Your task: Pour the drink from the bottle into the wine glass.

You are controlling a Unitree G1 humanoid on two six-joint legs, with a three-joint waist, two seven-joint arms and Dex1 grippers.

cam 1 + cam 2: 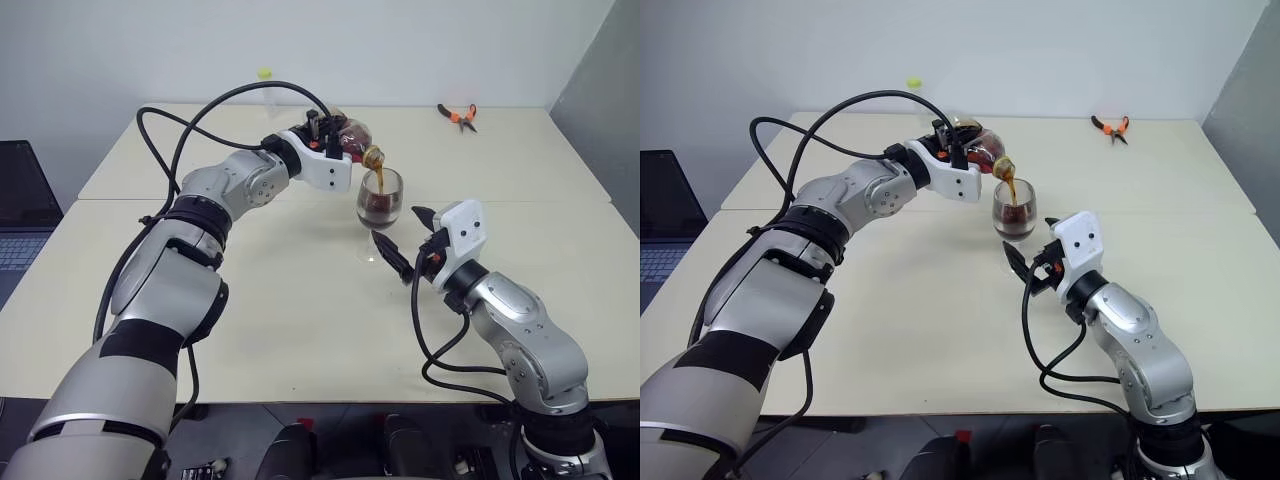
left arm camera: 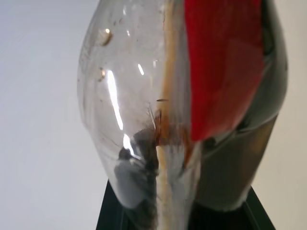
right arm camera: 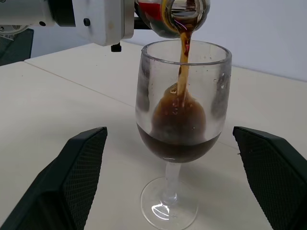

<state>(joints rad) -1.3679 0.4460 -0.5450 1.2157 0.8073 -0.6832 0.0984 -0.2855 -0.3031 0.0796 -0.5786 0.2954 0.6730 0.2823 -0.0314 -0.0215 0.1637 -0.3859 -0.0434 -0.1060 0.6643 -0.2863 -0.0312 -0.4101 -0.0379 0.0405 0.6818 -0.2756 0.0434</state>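
My left gripper is shut on the bottle, a small clear one with a red label. The bottle is tipped mouth-down over the wine glass. A thin stream of dark brown drink falls from its mouth into the bowl. Drink fills the bottom of the bowl, with foam above it. The glass stands upright on the table. My right gripper is open and level just in front of the glass. Its two black fingers stand on either side of the bowl, apart from the glass.
Orange-handled pliers lie at the table's far right. A thin clear tube with a yellow-green top stands at the far edge behind my left arm. A dark laptop sits off the table's left side.
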